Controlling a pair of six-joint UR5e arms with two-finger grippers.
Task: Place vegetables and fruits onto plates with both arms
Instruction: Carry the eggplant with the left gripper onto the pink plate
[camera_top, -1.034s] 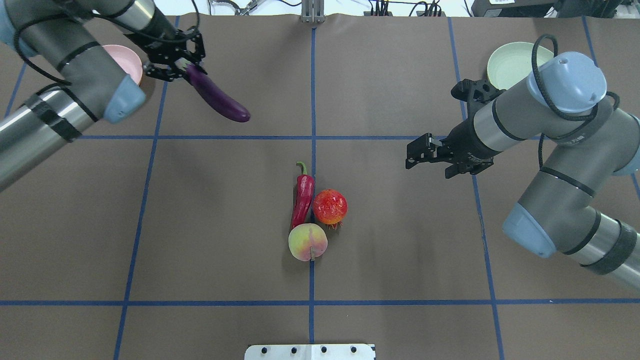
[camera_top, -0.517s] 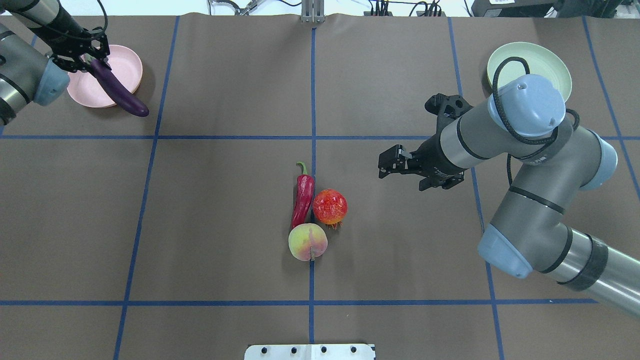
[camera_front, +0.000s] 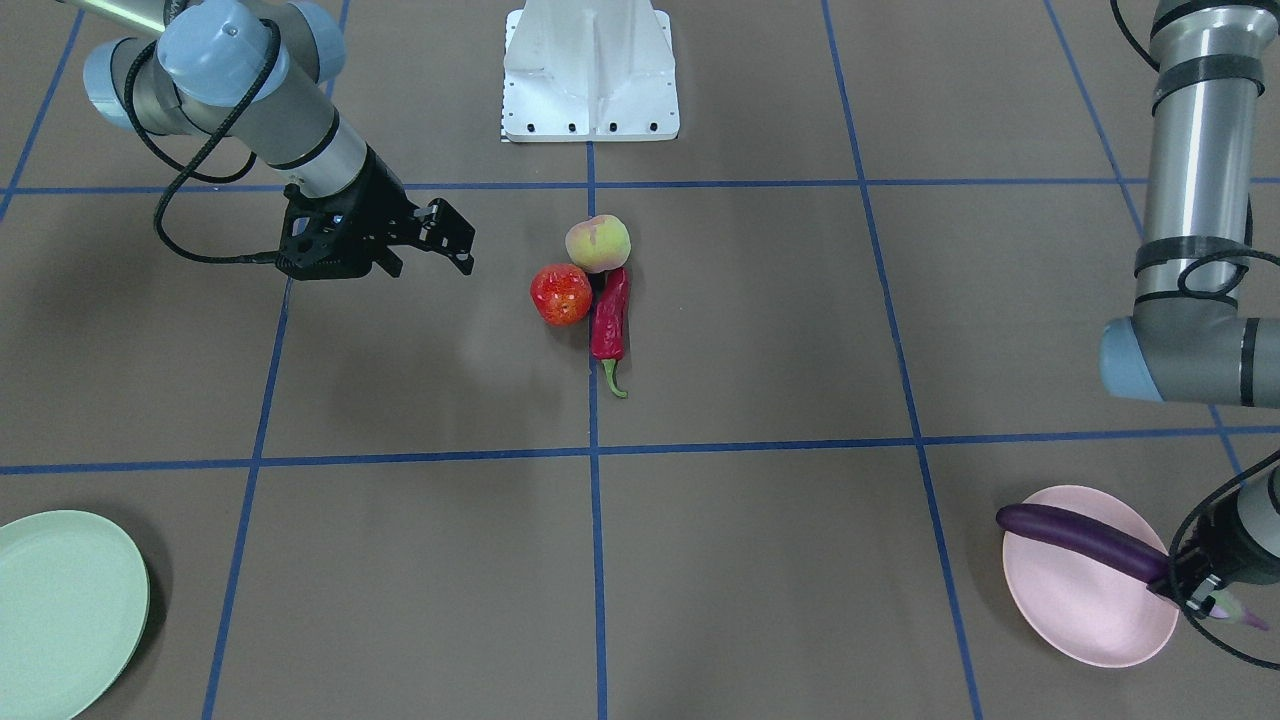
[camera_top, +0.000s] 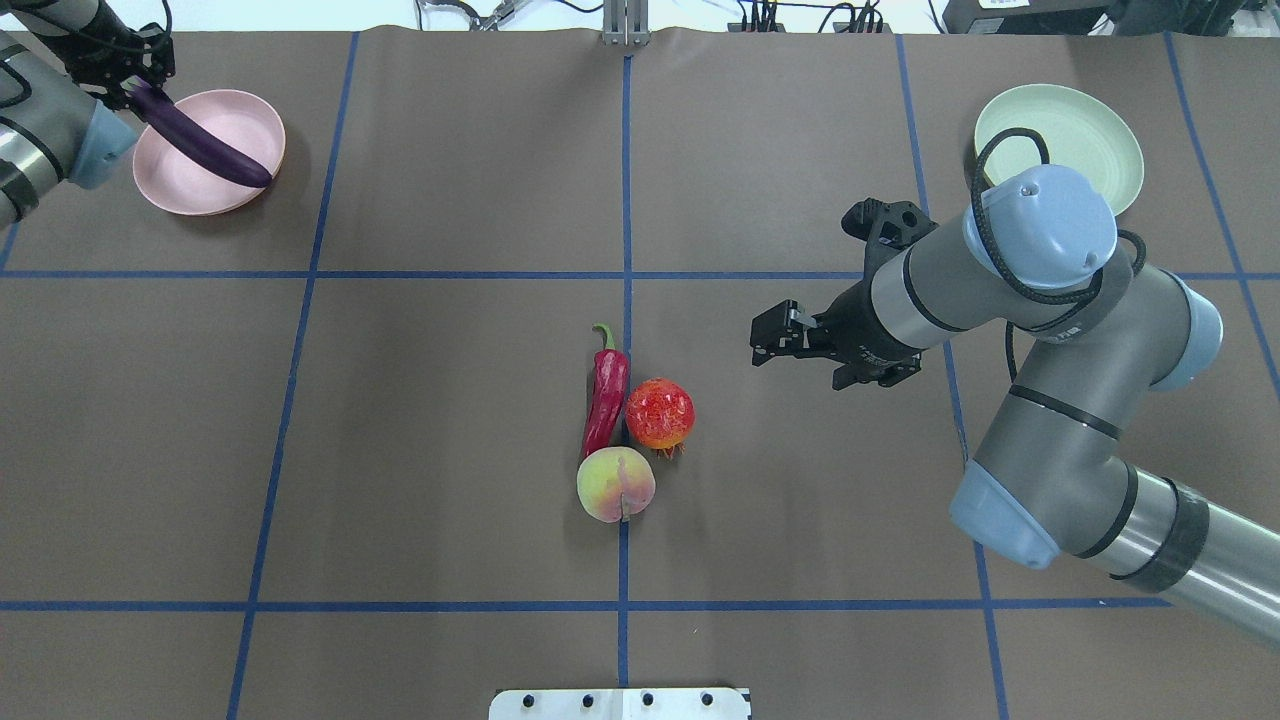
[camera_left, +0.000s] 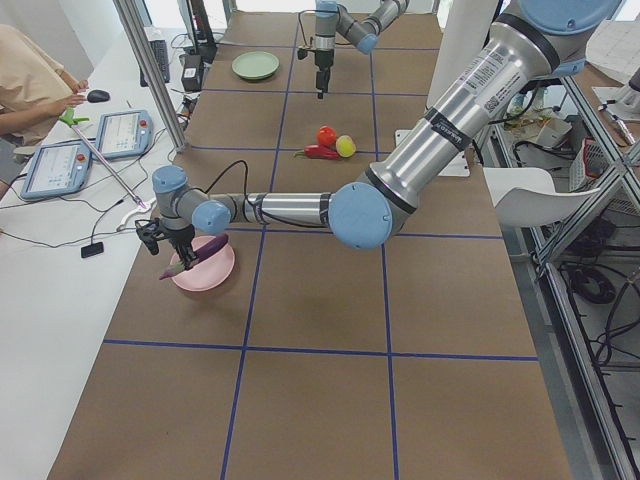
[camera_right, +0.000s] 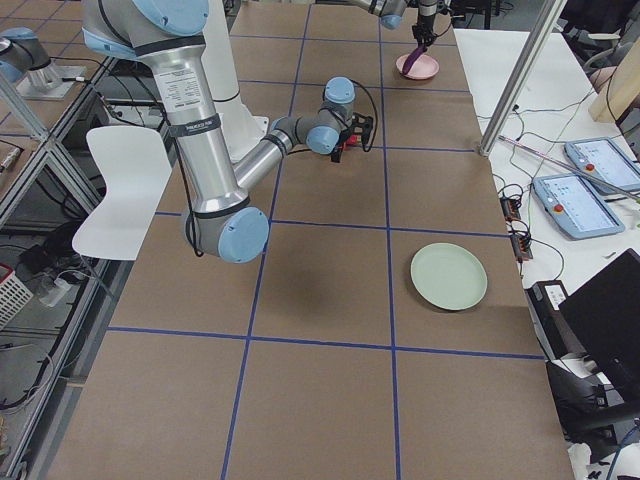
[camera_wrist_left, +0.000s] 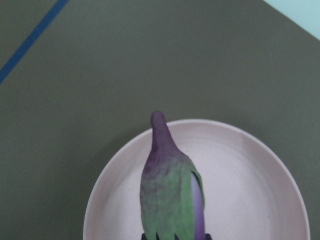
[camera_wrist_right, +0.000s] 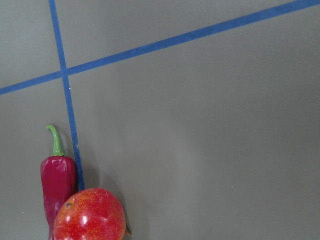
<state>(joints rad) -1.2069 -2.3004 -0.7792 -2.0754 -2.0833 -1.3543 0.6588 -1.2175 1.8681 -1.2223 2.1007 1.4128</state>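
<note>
Low in the middle of the overhead frame, nearest the robot, the peach (camera_top: 615, 484) sits on the worktop (camera_top: 400, 400). The chili pepper (camera_top: 605, 395) and the red fruit (camera_top: 660, 413) lie just above it, packed so close that all three look to be touching. None of them is on a plate, so most of the task remains to be done.

Right of that cluster and a little higher in the frame, the right pincer (camera_top: 760, 342) hangs over bare worktop. Its fingers are spread, it holds nothing and touches nothing. Its wrist camera sees the red fruit and the chili at the lower left corner, so a reach toward the fruit seems the likely job for this arm.

At the top right corner lies the green plate (camera_top: 1060, 120), with nothing on it.

At the top left corner, the left pincer (camera_top: 135, 88) is pinched on the eggplant (camera_top: 200, 148) near its green cap, which pokes out past the rim of the pink plate (camera_top: 190, 195). The purple body slants across the plate with its tip near the opposite rim. Whether the tip already rests on the plate cannot be told. This first placement looks nearly done, lacking only the release.
</note>
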